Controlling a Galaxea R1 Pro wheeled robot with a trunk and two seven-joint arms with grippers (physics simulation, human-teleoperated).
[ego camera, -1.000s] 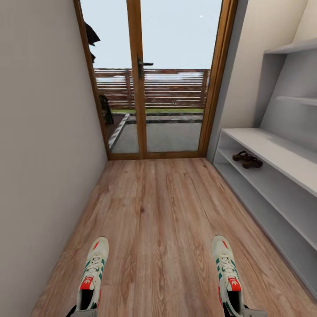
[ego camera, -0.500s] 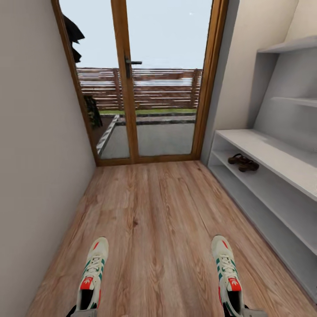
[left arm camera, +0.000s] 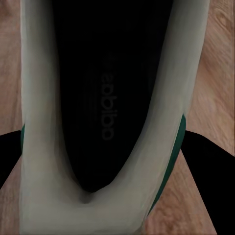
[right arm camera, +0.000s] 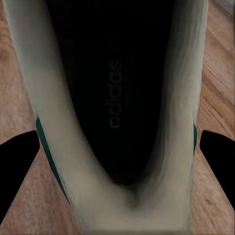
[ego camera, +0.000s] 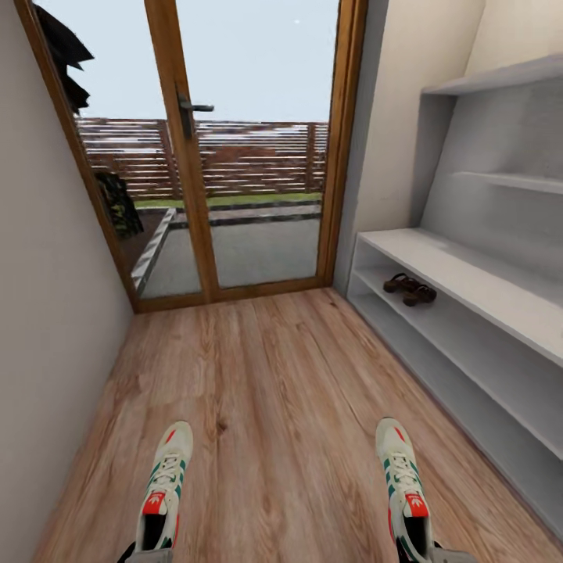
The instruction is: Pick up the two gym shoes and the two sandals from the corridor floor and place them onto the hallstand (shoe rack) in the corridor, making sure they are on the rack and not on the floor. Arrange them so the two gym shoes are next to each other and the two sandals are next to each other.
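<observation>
Carrying one white sneaker with green stripes in each gripper, left (ego camera: 163, 489) and right (ego camera: 405, 485), the dark fingers (left arm camera: 205, 166) clench each heel. Both brown leather sandals (ego camera: 410, 288) sit on the pale grey rack's (ego camera: 469, 270) shelf, right of frame. Heel-only grips risk the shoes tilting or slipping out.

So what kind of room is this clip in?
Most likely a home entrance corridor: a glazed wooden door to a patio, a pale shoe rack holding sandals, and wood plank floor.
</observation>
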